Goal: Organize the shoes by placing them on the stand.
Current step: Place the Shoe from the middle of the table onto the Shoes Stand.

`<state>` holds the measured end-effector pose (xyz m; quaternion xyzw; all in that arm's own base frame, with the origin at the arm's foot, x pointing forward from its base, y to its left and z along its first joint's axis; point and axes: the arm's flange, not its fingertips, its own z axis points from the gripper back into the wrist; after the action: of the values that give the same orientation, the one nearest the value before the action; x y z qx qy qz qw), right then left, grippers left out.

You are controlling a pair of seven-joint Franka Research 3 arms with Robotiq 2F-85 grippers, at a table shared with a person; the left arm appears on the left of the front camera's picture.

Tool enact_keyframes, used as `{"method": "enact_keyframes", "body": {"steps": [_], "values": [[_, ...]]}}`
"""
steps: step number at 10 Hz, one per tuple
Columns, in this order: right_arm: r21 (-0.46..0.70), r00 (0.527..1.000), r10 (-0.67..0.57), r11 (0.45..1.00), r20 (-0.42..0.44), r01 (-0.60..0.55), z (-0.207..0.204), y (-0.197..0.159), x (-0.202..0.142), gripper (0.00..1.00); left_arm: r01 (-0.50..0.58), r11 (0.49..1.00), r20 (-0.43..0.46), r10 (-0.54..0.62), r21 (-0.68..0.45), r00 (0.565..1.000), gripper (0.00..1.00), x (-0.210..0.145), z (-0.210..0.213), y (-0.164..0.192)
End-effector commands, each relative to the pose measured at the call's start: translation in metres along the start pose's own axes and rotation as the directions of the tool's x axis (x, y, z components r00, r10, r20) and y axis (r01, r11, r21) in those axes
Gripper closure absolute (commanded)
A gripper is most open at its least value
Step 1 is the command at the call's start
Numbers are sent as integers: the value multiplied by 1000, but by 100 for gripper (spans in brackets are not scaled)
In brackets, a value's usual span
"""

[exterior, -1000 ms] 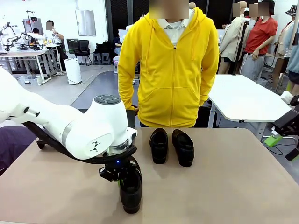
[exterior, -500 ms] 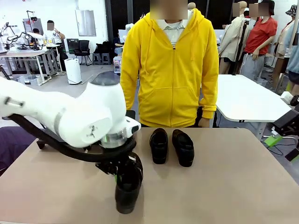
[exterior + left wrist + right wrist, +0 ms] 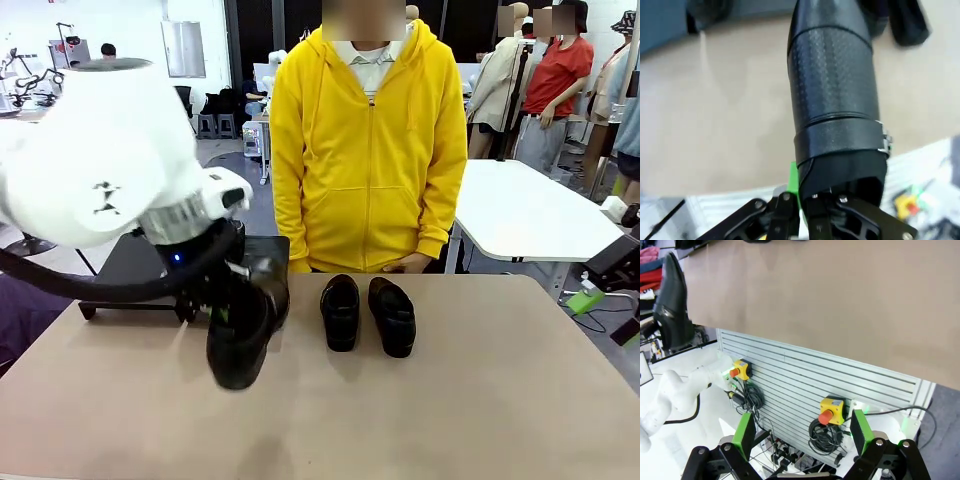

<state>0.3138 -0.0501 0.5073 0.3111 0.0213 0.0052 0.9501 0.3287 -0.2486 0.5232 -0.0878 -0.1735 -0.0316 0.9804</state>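
While the person in the yellow hoodie (image 3: 370, 150) stands at the far edge of the worktop (image 3: 500, 400) with hands low by its rim, we see one shoe (image 3: 340, 312) and a second shoe (image 3: 392, 318) lying side by side in front of them, toes towards us, close together. Nothing stands between that pair and the near edge.

At the far left of the worktop sits the stand (image 3: 125, 270), a low black panel. The left arm (image 3: 100, 180) covers most of it, so we can make out just a strip under the arm and a corner beside the person.

Coming in from the left, that arm is bent with its large white joint raised high. Its left pincer (image 3: 222, 308) points downward and is pinching a third shoe (image 3: 240, 340) at the heel end. In the left wrist view the green pad (image 3: 793, 182) presses against the shoe's opening. This shoe hangs heel down, tilted, in front of the stand's right end and just left of the pair, apart from both.

Off the right edge of the worktop, the right pincer (image 3: 802, 432) is spread wide with nothing between its pads. It faces a slatted metal panel (image 3: 830, 375) carrying two yellow boxes with red buttons and some cables.
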Motion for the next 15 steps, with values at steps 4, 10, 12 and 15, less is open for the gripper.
{"method": "enact_keyframes", "body": {"steps": [4,10,12,15], "values": [[-1,1000,-1,1000,-5,1,5,1,0,0,0,1000,0,0,0,1000,100,0,0,0],[-1,1000,-1,1000,-5,1,5,1,0,0,20,1000,-10,-20,18,1000,100,42,-27,3],[-1,1000,-1,1000,-5,1,5,1,0,0,56,998,61,-56,2,997,100,93,-49,17],[-1,1000,-1,1000,-5,1,5,1,0,0,26,999,177,-33,44,984,100,151,-86,25]]}}
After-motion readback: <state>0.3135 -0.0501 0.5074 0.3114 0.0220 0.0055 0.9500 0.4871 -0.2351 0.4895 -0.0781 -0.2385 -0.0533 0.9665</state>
